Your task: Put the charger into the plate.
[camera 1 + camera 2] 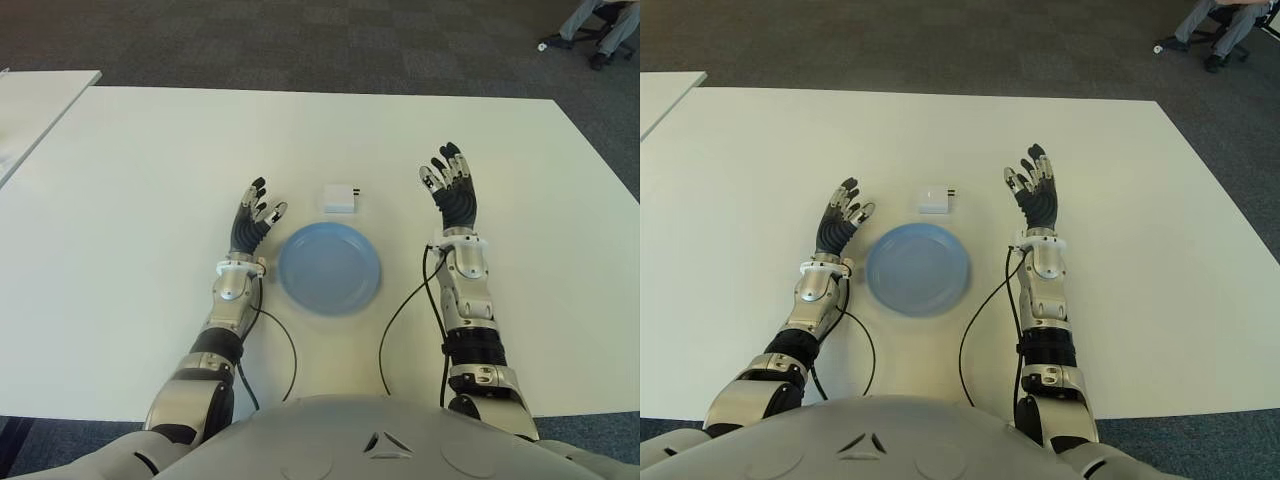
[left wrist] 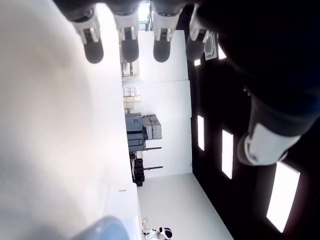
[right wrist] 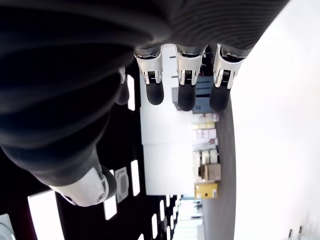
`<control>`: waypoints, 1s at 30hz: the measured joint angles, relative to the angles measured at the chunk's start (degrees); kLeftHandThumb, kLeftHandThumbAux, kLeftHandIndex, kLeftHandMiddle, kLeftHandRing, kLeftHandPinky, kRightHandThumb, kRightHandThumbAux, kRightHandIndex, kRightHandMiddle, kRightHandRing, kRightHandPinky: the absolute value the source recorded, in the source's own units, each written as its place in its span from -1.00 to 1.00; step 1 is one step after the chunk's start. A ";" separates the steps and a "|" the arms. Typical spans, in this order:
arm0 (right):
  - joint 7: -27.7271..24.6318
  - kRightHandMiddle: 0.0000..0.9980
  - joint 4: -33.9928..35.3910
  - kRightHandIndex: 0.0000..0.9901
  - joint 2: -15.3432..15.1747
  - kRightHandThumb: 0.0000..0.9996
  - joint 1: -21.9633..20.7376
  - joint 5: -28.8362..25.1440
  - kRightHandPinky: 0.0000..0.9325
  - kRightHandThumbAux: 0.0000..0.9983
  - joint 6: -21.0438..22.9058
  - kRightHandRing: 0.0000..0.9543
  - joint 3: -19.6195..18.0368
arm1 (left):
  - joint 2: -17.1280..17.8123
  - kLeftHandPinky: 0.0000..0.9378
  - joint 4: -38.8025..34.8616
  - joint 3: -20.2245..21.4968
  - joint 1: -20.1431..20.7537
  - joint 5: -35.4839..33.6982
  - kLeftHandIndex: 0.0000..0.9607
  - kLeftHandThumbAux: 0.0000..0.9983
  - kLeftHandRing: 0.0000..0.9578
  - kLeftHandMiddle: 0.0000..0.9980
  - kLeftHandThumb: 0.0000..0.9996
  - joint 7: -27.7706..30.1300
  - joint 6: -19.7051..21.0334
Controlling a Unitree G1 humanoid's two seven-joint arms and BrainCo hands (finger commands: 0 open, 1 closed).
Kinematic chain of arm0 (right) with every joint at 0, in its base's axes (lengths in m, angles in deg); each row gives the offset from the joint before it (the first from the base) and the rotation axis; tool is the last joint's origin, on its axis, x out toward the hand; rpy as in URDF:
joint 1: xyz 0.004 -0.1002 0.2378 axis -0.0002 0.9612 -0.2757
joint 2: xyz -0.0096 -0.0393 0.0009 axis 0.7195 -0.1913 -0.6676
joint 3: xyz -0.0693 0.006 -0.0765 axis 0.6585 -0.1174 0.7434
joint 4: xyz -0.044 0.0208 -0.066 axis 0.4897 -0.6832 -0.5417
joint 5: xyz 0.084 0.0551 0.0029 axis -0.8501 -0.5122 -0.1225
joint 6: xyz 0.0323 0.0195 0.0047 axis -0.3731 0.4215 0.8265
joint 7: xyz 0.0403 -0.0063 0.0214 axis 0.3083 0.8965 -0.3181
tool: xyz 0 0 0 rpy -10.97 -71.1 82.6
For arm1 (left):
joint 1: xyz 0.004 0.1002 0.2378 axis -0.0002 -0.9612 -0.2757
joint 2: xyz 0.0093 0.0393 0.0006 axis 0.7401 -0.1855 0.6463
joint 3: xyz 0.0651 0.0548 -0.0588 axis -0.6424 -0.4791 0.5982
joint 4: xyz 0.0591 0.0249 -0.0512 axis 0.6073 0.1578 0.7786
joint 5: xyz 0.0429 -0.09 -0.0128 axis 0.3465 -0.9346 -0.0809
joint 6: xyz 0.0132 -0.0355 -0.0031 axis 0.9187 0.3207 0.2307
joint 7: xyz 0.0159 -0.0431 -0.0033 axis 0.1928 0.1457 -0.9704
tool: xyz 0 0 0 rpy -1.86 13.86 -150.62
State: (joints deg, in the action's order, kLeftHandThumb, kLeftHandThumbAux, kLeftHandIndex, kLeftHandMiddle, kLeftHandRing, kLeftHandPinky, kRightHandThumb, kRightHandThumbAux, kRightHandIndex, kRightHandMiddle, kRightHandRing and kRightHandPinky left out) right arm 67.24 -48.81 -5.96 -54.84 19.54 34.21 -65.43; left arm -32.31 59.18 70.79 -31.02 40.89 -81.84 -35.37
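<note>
The charger (image 1: 340, 198) is a small white block lying flat on the table, just past the plate (image 1: 329, 268) at 12 o'clock. The plate is round, blue and empty.

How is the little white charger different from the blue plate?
The charger is white and boxy; the plate is light blue and round. The charger is much smaller than the plate. The charger has small prongs sticking out of one side; the plate has a smooth rim all around. Both sit on the white table, between the open left hand and right hand.
</note>
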 measured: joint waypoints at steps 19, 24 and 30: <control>4.22 -0.82 -4.83 -0.93 -7.40 -0.28 -9.47 16.35 -0.59 0.35 -3.25 -0.76 6.14 | -0.16 -0.88 0.26 -0.17 0.22 0.49 -1.00 0.16 -0.89 -0.89 -1.00 -0.90 -0.18; 6.13 -0.83 -11.38 -0.93 -11.30 -0.26 -14.67 23.54 -0.63 0.26 -4.52 -0.77 9.36 | -0.20 -0.88 0.63 -0.17 0.29 0.49 -1.00 0.16 -0.89 -0.89 -1.00 -0.92 -0.71; 8.34 -0.86 -21.10 -0.95 -14.67 -0.23 -22.96 28.77 -0.65 0.17 -5.91 -0.80 13.20 | -0.36 -0.90 0.96 -0.16 0.46 0.48 -1.00 0.16 -0.90 -0.89 -1.00 -0.92 -1.24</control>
State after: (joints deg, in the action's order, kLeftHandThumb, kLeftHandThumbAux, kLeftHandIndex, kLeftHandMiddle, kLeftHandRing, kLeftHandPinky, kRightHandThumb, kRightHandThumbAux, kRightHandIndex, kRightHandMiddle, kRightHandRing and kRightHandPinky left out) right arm 75.57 -69.91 -20.63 -77.79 48.31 28.30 -52.23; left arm -32.68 60.14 70.63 -30.56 41.36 -82.76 -36.61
